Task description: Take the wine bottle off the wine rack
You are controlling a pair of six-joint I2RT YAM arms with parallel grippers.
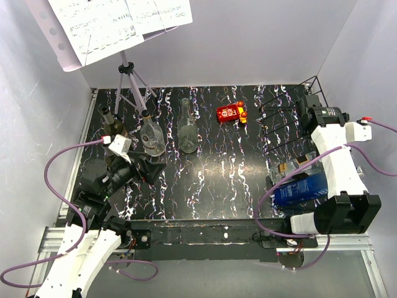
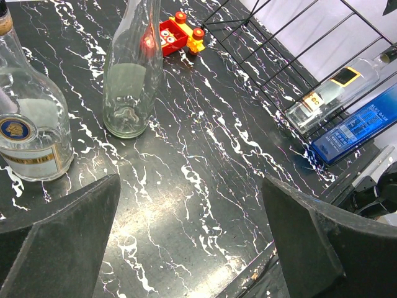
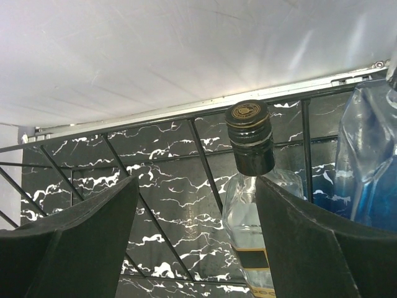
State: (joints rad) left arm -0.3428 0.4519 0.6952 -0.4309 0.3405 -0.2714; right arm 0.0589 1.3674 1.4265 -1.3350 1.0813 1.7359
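Observation:
The black wire wine rack (image 1: 286, 118) stands at the right of the table, also in the left wrist view (image 2: 279, 56). A clear bottle with a black cap (image 3: 249, 136) lies on it, next to a blue bottle (image 3: 372, 167); both show in the top view as the clear bottle (image 1: 296, 167) and the blue bottle (image 1: 304, 189). My right gripper (image 3: 197, 186) is open over the rack bars (image 3: 205, 161), with the clear bottle's neck just inside its right finger (image 3: 310, 248), untouched. My left gripper (image 2: 191, 186) hangs open over bare table at the left (image 1: 146, 167).
Standing at the left are a dark bottle (image 1: 115, 127), a round clear bottle (image 1: 152, 135) and a tall clear flask (image 1: 188, 131). A red toy (image 1: 231, 113) lies at mid-back. A music stand (image 1: 127, 68) rises at the back left. White walls enclose the table.

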